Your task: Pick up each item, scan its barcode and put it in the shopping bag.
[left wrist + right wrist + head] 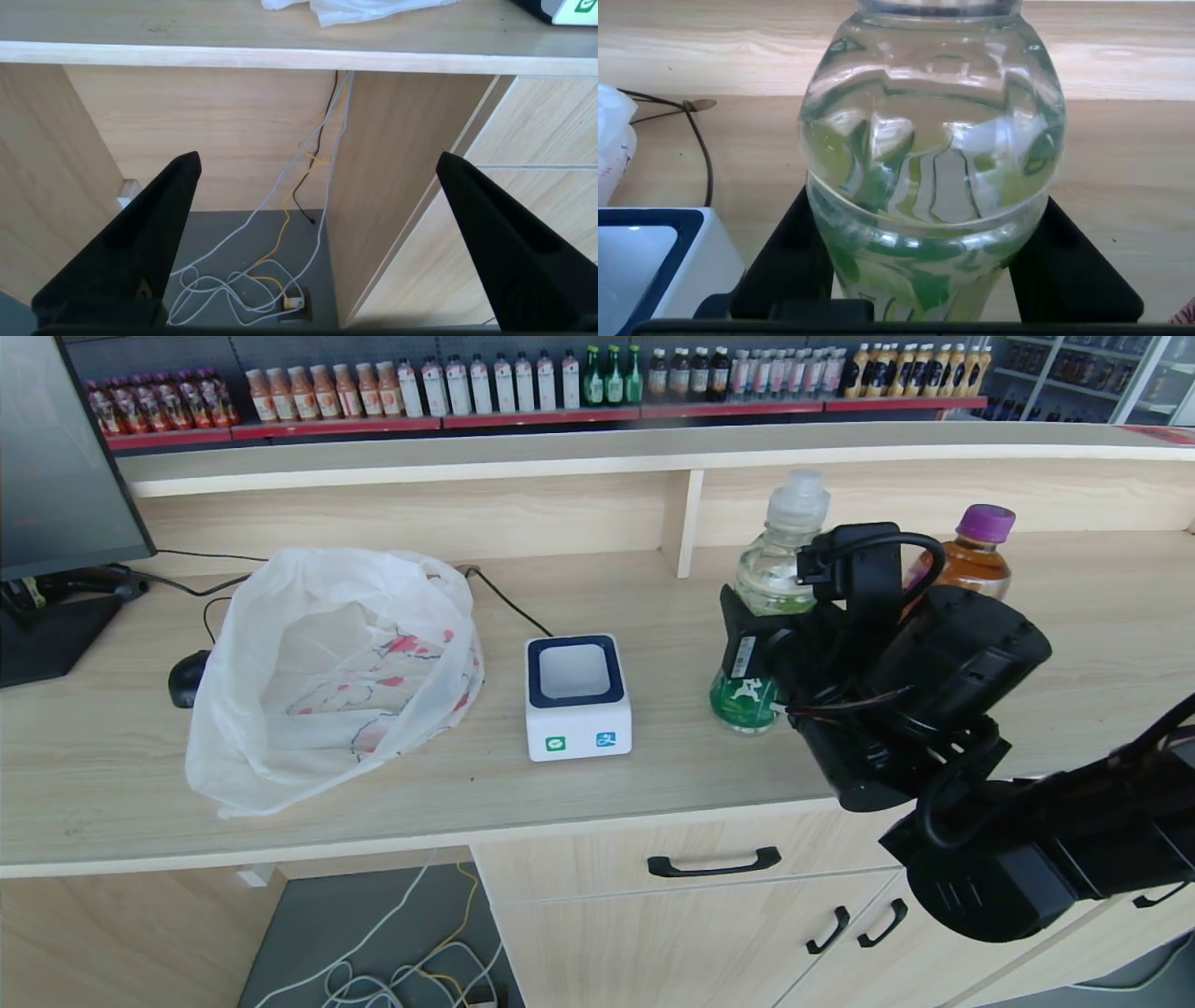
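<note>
At the checkout counter [653, 775], my right gripper [752, 649] pinches a clear bottle [775, 560] low on its body, a black finger pressed to each side just above the green label. Taking it there, and not by the smooth domed shoulder, probably gives the flat pads a straighter wall to bear on. The bottle stands upright near the counter's front edge; I can't quite tell whether its base is touching the wood. It's thin, glossy plastic with a pale, translucent cap, and it looks likely to flex under a hard squeeze.

The scanner [576, 695], a rounded white box with a dark blue frame around its upward-facing window, sits just beside the bottle, so the label would have to be turned down over it. Beyond it lies the shopping bag [327, 672], filmy white plastic with red and blue print, slumped with its mouth open toward me. A brown bottle [976, 555] with a purple cap waits behind my arm. My left gripper [318, 163] hangs below the counter's edge, fingers spread wide and holding nothing.
</note>
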Motion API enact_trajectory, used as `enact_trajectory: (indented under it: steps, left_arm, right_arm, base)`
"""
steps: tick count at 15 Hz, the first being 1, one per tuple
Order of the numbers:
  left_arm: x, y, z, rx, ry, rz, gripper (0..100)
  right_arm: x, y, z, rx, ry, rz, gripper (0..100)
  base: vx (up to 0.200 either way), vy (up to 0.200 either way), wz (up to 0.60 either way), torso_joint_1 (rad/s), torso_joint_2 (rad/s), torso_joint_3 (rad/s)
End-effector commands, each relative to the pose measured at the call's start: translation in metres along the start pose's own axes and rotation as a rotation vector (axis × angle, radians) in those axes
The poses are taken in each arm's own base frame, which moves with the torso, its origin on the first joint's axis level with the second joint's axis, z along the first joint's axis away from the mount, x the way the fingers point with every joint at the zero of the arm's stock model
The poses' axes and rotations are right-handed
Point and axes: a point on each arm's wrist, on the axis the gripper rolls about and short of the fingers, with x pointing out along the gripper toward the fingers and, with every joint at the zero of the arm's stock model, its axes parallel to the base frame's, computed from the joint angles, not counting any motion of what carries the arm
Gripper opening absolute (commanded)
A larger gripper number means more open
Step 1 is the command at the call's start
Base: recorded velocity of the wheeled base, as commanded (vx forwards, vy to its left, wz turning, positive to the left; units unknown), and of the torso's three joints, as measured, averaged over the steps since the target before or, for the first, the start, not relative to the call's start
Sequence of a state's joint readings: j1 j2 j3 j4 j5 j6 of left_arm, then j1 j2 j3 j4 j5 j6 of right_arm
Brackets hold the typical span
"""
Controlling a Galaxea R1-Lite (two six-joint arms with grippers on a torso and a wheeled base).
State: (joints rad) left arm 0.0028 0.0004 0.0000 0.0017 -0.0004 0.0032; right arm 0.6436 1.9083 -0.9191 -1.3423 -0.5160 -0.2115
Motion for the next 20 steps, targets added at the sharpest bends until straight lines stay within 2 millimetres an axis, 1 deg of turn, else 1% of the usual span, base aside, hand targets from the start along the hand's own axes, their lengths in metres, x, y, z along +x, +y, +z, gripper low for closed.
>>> enact_trajectory:
  steps: [1,5,8,10,12,15,17,18,20]
  left_arm:
    - [0.000,0.000,0.000,0.000,-0.001,0.001,100]
    - [0.000,0.000,0.000,0.000,-0.001,-0.001,100]
    - [0.000,0.000,0.000,0.000,-0.001,-0.001,100]
    - [0.000,0.000,0.000,0.000,-0.001,-0.001,100]
    - [0.000,0.000,0.000,0.000,-0.001,0.001,100]
    - [0.000,0.000,0.000,0.000,-0.001,0.001,100]
    - [0.000,0.000,0.000,0.000,-0.001,0.001,100]
    - [0.000,0.000,0.000,0.000,-0.001,0.001,100]
    - [0.000,0.000,0.000,0.000,-0.001,0.001,100]
  right_arm:
    - [-0.001,-0.001,0.005,0.007,-0.012,-0.001,0]
    - [-0.005,-0.002,0.015,0.020,-0.030,0.005,0]
    - [-0.017,-0.002,0.035,0.065,-0.086,0.025,0]
    - [-0.027,-0.002,0.042,0.076,-0.090,0.042,0]
    - [-0.048,-0.001,0.047,0.080,-0.077,0.088,0]
    - [-0.073,0.007,0.054,0.076,-0.095,0.145,0]
    - [-0.085,0.009,0.052,0.062,-0.112,0.168,0]
    - [-0.098,0.010,0.046,0.036,-0.097,0.199,0]
    - [-0.119,0.011,0.043,0.000,-0.094,0.253,0]
  base:
    - [0.000,0.000,0.00,0.000,0.00,0.000]
    - [0.000,0.000,0.00,0.000,0.00,0.000]
    - [0.000,0.000,0.00,0.000,0.00,0.000]
    - [0.000,0.000,0.00,0.000,0.00,0.000]
    - [0.000,0.000,0.00,0.000,0.00,0.000]
    - [0.000,0.000,0.00,0.000,0.00,0.000]
    - [0.000,0.000,0.00,0.000,0.00,0.000]
    - [0.000,0.000,0.00,0.000,0.00,0.000]
    - [0.000,0.000,0.00,0.000,0.00,0.000]
